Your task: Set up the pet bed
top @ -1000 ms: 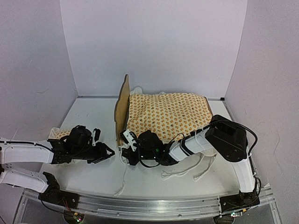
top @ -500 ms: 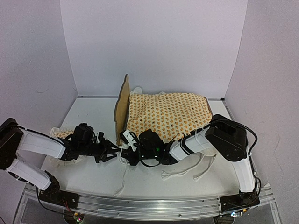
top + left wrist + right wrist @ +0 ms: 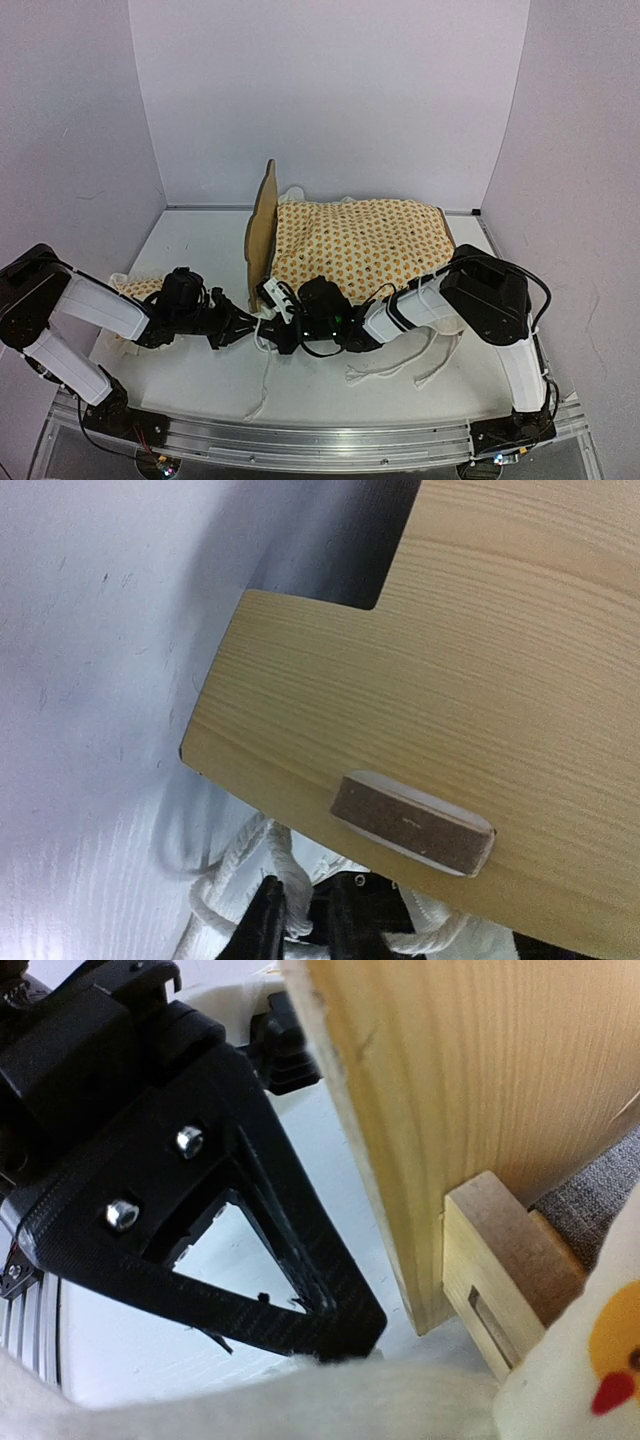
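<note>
Pet bed [image 3: 262, 225] centred on the tabletop [image 3: 200, 250], dotted cover [image 3: 360, 245] on; tie-fastening seems in hand at its 7 o'clock corner. Left fingers [image 3: 240, 326] and right fingers [image 3: 270, 320] meet there, closure indiscernible. Next, a tie cord [image 3: 225, 895] needs pinching.

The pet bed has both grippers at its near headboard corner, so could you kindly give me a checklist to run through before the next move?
1. Pet bed standing upright: ok.
2. Mattress cover spread over it: ok.
3. Left gripper holding a tie: cannot tell; the cord runs between its fingers.
4. Right gripper clear of the left one: cannot tell; they are very close.
5. Ties fastened: not ok; loose ones lie on the table.
6. Pillow on the bed: not ok; it lies on the table by the left arm.
</note>
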`<control>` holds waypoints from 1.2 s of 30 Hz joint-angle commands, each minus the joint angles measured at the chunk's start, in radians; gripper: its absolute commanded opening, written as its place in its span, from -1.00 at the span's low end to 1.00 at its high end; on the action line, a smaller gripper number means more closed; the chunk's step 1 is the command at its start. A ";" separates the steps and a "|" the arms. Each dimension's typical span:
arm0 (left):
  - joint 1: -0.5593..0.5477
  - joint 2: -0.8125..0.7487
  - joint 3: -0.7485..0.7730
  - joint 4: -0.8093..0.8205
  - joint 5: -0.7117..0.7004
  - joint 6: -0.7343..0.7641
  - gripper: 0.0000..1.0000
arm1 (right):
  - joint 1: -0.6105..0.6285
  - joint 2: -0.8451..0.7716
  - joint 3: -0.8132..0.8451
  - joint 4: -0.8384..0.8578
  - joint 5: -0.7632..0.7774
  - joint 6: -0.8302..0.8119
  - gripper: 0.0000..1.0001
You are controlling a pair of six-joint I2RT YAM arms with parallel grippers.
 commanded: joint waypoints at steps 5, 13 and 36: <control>0.004 -0.056 -0.058 0.121 -0.034 -0.012 -1.00 | 0.007 -0.099 0.007 -0.165 0.119 0.070 -0.86; 0.006 -0.136 -0.108 0.133 -0.073 0.000 -1.00 | 0.076 -0.236 0.029 -0.684 0.258 0.272 -0.22; 0.009 -0.233 -0.235 0.116 -0.108 -0.031 -1.00 | 0.262 0.095 0.541 -1.202 0.341 0.140 0.45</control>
